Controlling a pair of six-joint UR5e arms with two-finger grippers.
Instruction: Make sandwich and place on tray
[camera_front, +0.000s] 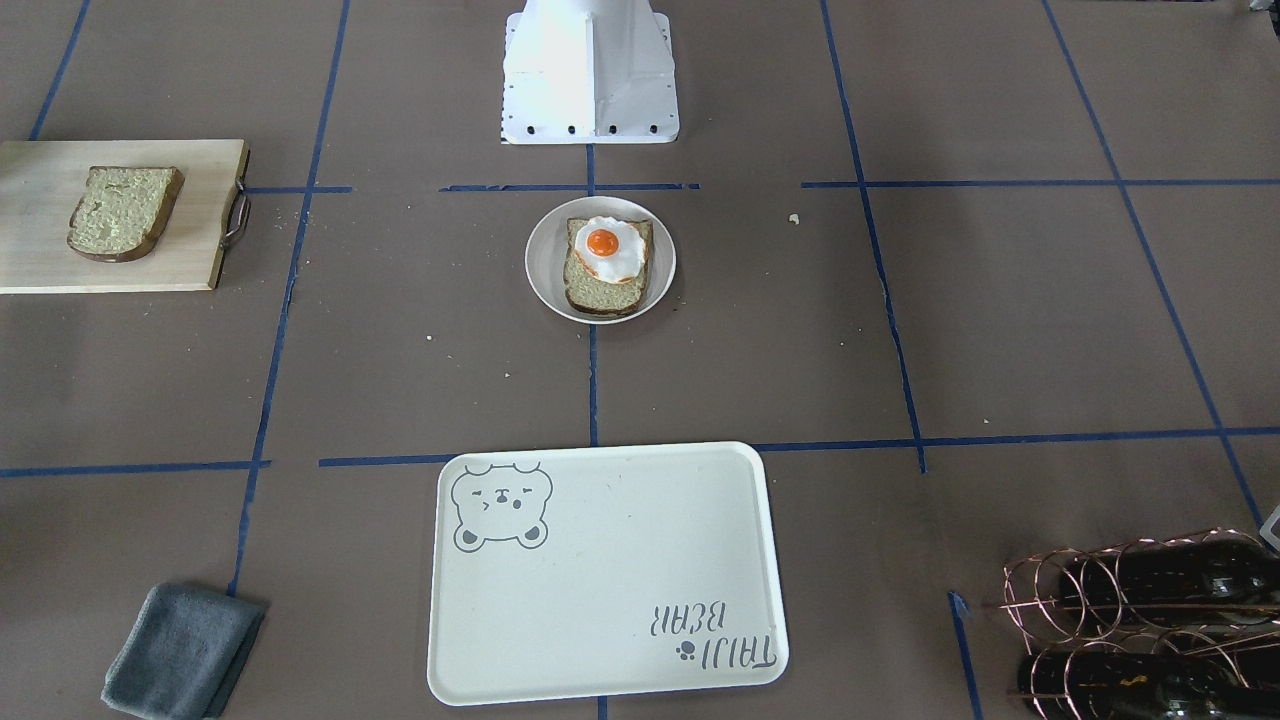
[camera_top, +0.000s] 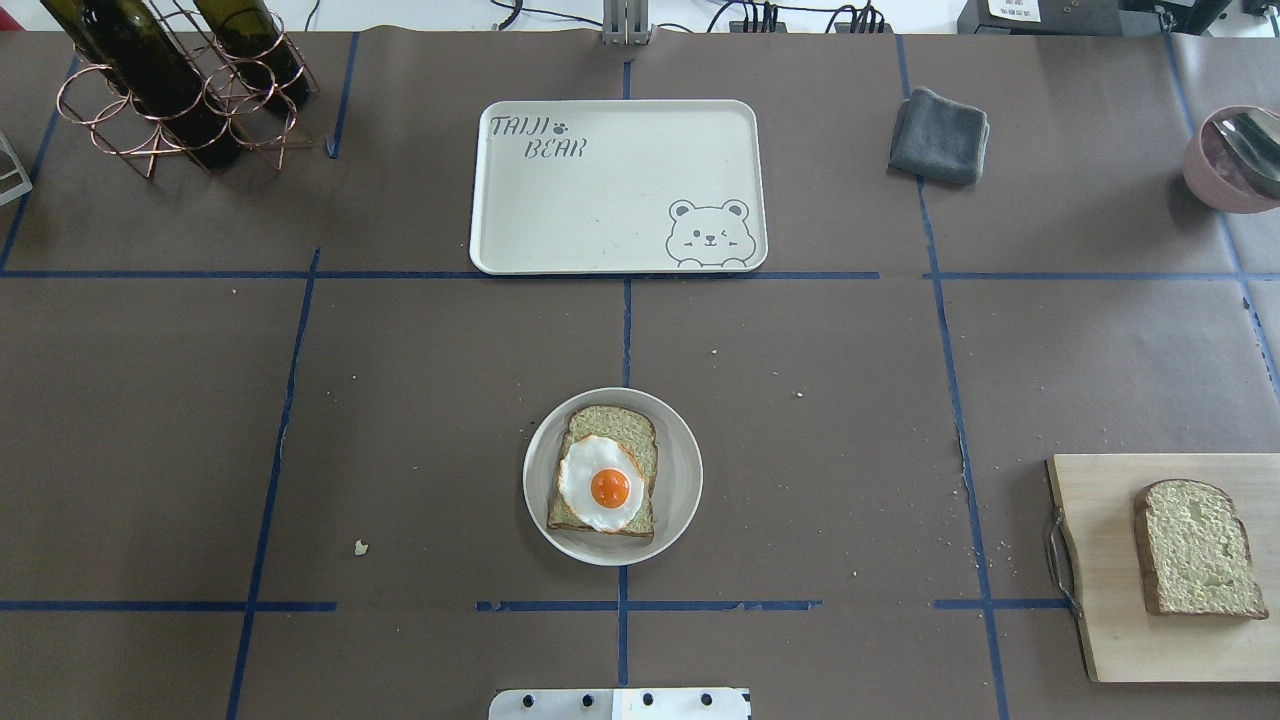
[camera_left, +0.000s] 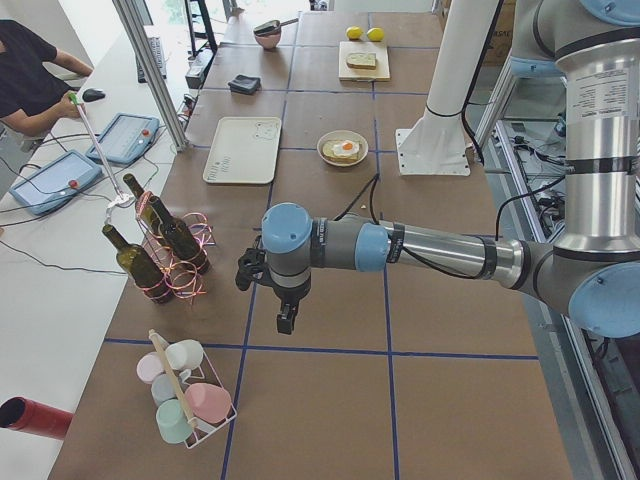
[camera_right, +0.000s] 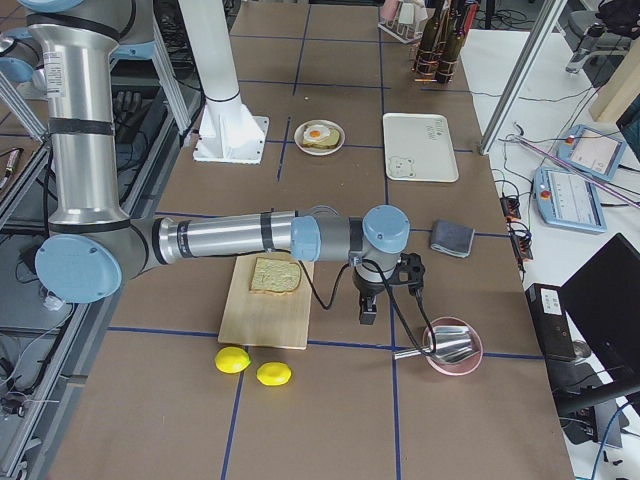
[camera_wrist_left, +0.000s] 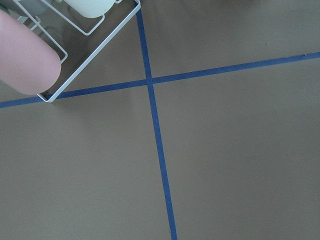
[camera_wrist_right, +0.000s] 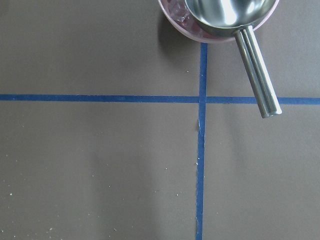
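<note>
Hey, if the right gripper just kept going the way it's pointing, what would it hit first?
The right gripper points down, so it would probably meet bare table first, near a blue tape crossing. The pink bowl lies off to one side, apparently clear of that line.

The left arm (camera_left: 440, 250) is reaching out with its forearm lying nearly level, and the left gripper (camera_left: 286, 318) is hanging from the wrist, pointing straight down. The right arm (camera_right: 220, 238) is stretching out in the same way, and the right gripper (camera_right: 367, 312) is also pointing down. The side views are not showing whether either gripper is open or closed.
</note>
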